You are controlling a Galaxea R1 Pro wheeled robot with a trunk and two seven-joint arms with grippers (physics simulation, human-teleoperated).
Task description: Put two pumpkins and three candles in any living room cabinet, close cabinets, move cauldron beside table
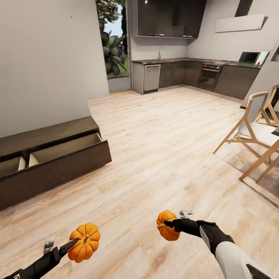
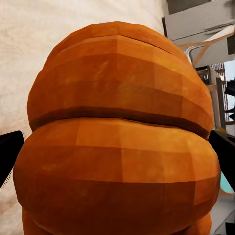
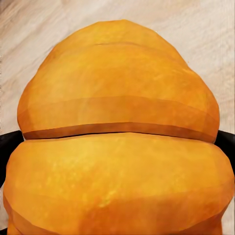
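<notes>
Both grippers loaded, open drawer sits forward-left, nearer your left arm.

Your left gripper (image 1: pixel 73 243) is pinched on a pumpkin (image 1: pixel 84 242), and the left wrist view shows that same pumpkin (image 2: pixel 120 142) wedged between the dark fingers (image 2: pixel 10 154). Your right gripper (image 1: pixel 169 223) is clamped on the other pumpkin (image 1: pixel 166 225), again jammed between both fingers (image 3: pixel 7 144) in the right wrist view, orange body (image 3: pixel 120 142) up close. Both hang over bare wood floor (image 1: pixel 155 155), well apart from each other. The cabinet (image 1: pixel 46 162) runs along the left wall, long axis angled away from you, with its drawer (image 1: pixel 66 149) pulled out and the cavity facing up. I'd judge the left pumpkin goes in first: shorter reach. The right arm has to cross over, or you roll the base closer. No candles, cauldron or coffee table visible here; kitchen units (image 1: pixel 186 73) and a chair (image 1: pixel 254 131) lie ahead and to the right.
</notes>
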